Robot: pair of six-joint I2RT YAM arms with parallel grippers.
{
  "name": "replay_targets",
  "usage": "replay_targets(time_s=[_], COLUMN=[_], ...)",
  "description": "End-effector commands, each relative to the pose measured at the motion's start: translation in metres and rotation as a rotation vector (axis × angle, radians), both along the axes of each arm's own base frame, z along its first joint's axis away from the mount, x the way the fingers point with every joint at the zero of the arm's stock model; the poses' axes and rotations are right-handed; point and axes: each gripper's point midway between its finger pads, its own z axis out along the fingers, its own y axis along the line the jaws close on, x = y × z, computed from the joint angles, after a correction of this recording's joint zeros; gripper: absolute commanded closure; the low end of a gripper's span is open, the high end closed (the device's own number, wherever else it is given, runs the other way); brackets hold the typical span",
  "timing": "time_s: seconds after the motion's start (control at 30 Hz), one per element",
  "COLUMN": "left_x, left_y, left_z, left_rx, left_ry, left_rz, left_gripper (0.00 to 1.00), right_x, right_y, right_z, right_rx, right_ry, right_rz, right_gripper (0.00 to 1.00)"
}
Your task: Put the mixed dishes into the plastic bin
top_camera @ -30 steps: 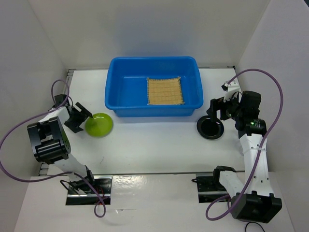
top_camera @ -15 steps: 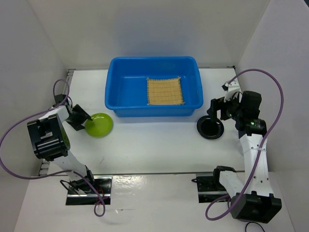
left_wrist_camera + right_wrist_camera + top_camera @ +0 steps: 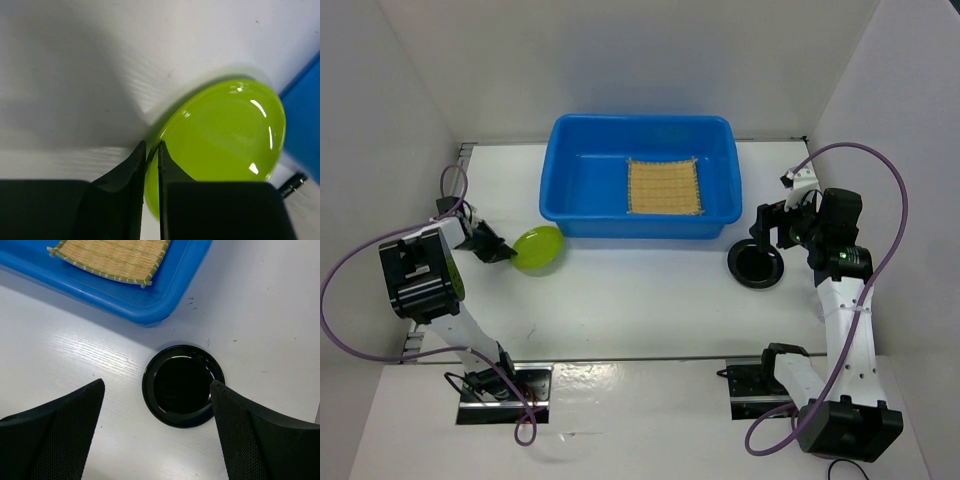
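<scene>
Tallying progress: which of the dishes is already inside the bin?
The mat, lying flat in the bin, right half. The green plate is outside, pinched at its rim by the left gripper; the black dish sits on the table.

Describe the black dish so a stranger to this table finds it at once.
Find the big blue bin at the far side of the white table. Just off its near right corner lies the black dish, below the open right gripper. It is the only black round piece; the lime-green plate sits at the left.
</scene>
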Motion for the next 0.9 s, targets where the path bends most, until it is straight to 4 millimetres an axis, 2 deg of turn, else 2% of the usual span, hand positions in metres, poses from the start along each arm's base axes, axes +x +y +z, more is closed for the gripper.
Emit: replay_targets(time_s=[0.0,0.1,0.17,0.2,0.3,0.33,0.37,0.4,0.43,0.5,0.67,0.7,0.77,0.8,0.87], left_x=[-0.015,-0.017,-0.017,-0.013,-0.017,-0.018,-0.017,-0.019,-0.018,-0.019,-0.013,-0.013,-0.013,-0.012,-0.008], left_y=[-0.011,-0.010,-0.004,-0.001,0.009,0.018,0.019,0.023,0.031,0.033,0.040,0.039,0.035,0.031,0.025], left_z=[-0.023,-0.021,-0.015,-0.004,0.014,0.020,0.035,0.042,0.058,0.077,0.152,0.171,0.194,0.219,0.249], left_rx=[-0.032,-0.020,0.014,0.037,0.111,0.142,0.155,0.162,0.184,0.170,0.175,0.177,0.165,0.147,0.119], left_ry=[0.080,0.085,0.080,0.050,0.037,0.026,-0.007,-0.022,-0.064,-0.099,-0.251,-0.300,-0.348,-0.411,-0.498], left_rz=[-0.034,-0.030,-0.020,-0.006,0.020,0.044,0.046,0.061,0.096,0.118,0.191,0.216,0.239,0.255,0.264], left_gripper=[0.88,1.00,1.00,1.00,1.00,1.00,1.00,1.00,1.00,1.00,1.00,1.00,1.00,1.00,1.00], right_x=[0.004,0.004,0.004,0.004,0.004,0.004,0.004,0.004,0.004,0.004,0.004,0.004,0.004,0.004,0.004], right_y=[-0.004,-0.004,-0.004,-0.004,-0.005,-0.005,-0.005,-0.005,-0.005,-0.005,-0.005,-0.005,-0.005,-0.005,-0.005], right_z=[0.010,0.010,0.010,0.010,0.010,0.010,0.010,0.010,0.010,0.010,0.010,0.010,0.010,0.010,0.010], right_rx=[-0.016,-0.016,-0.016,-0.016,-0.021,-0.021,-0.021,-0.021,-0.021,-0.021,-0.021,-0.021,-0.021,-0.021,-0.021], right_ry=[-0.054,-0.054,-0.054,-0.054,-0.053,-0.053,-0.053,-0.053,-0.053,-0.053,-0.053,-0.053,-0.053,-0.053,-0.053], right_rz=[-0.010,-0.010,-0.010,-0.010,-0.017,-0.017,-0.017,-0.017,-0.017,-0.017,-0.017,-0.017,-0.017,-0.017,-0.017], right_gripper=[0.10,0.10,0.10,0.10,0.10,0.10,0.10,0.10,0.10,0.10,0.10,0.10,0.10,0.10,0.10])
